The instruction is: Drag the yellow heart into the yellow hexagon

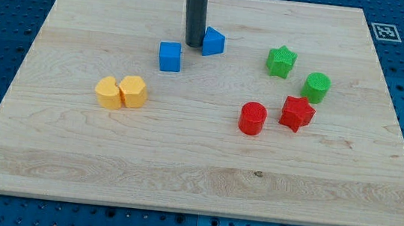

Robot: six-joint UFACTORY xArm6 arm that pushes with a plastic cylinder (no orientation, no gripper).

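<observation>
At the view's top: my tip (193, 44) touches the blue block (213, 42)
Jaws: none, bare rod
Target pair: yellow heart (133, 91) against yellow hexagon (108, 93), left-centre of worktop (195, 180)
Bearing from tip: down-left, well apart

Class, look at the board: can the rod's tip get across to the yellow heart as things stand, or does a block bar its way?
Probably yes. My tip stands near the view's top, between the blue cube and the other blue block. The yellow heart lies below-left; steering around the cube looks feasible.
</observation>
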